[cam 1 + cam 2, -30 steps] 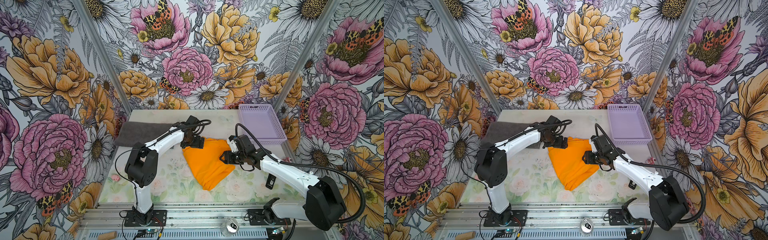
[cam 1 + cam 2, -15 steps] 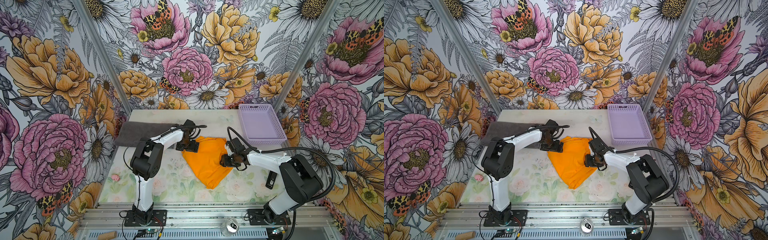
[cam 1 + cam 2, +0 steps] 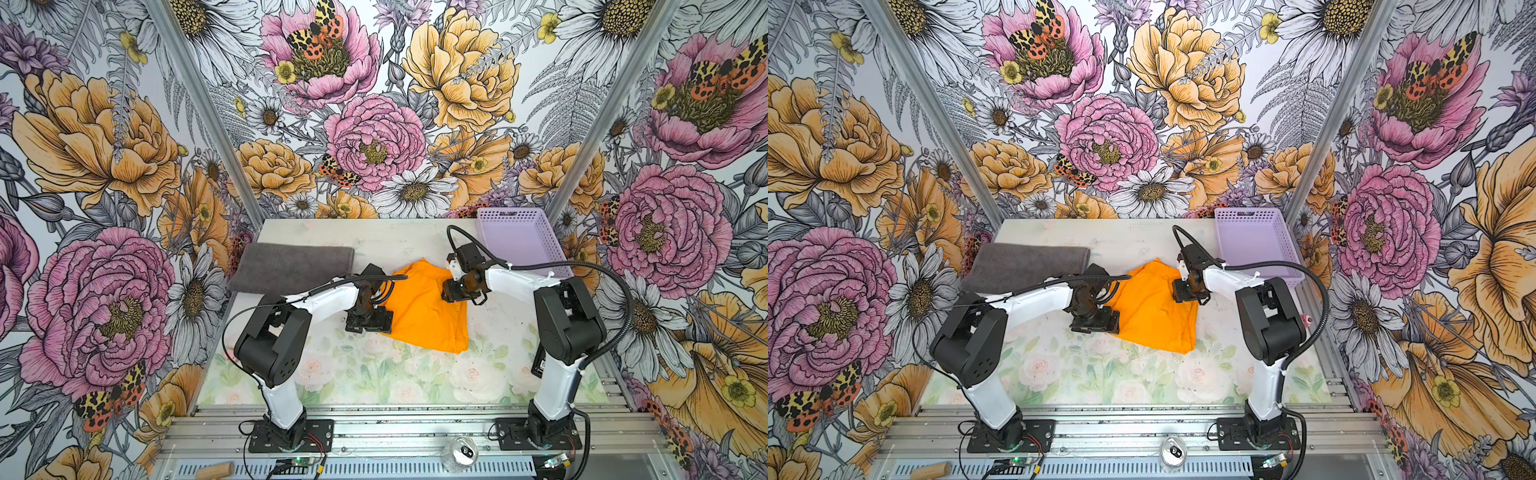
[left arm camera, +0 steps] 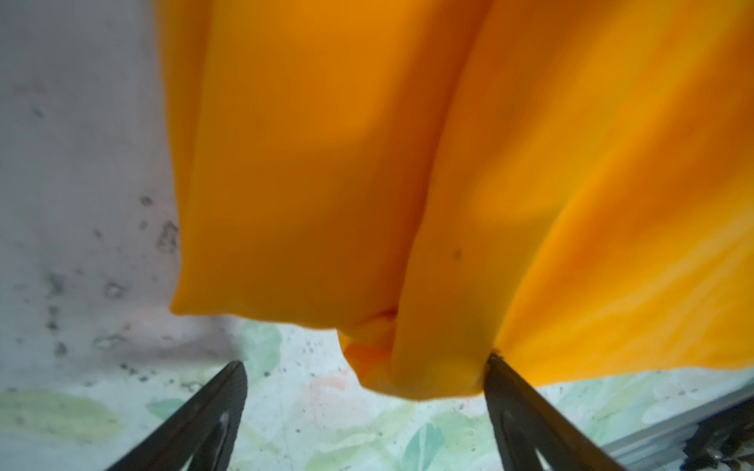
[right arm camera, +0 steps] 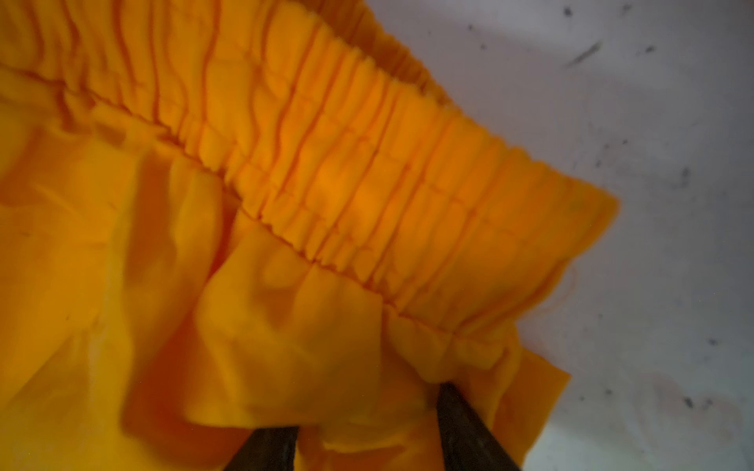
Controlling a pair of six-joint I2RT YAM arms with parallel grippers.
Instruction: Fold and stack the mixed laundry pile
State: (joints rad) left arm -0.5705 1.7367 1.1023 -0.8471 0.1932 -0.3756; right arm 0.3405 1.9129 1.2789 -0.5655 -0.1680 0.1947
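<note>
The orange shorts (image 3: 424,309) (image 3: 1152,309) lie spread in the middle of the table, with the gathered waistband (image 5: 367,171) toward the back right. My left gripper (image 3: 368,322) (image 4: 366,361) sits at their left edge, open wide, and a folded corner of cloth (image 4: 432,359) lies against one finger (image 4: 514,403). At the right edge just below the waistband, my right gripper (image 3: 459,289) (image 5: 365,407) has its fingers partly apart, and a bunched fold of shorts fills the gap. The dark grey towel (image 3: 291,268) (image 3: 1025,266) lies folded at the back left, apart from both grippers.
A lavender basket (image 3: 511,214) (image 3: 1250,214) stands at the back right corner, close behind the right arm. A small black object (image 3: 539,362) lies by the table's right edge. A can (image 3: 459,451) and a wooden piece (image 3: 215,472) rest on the front rail.
The shorts have swung round, their lower tip going right, and now lie squarer. My left gripper slid toward the front along their left edge. The right arm pulled back, its gripper staying on the shorts.
</note>
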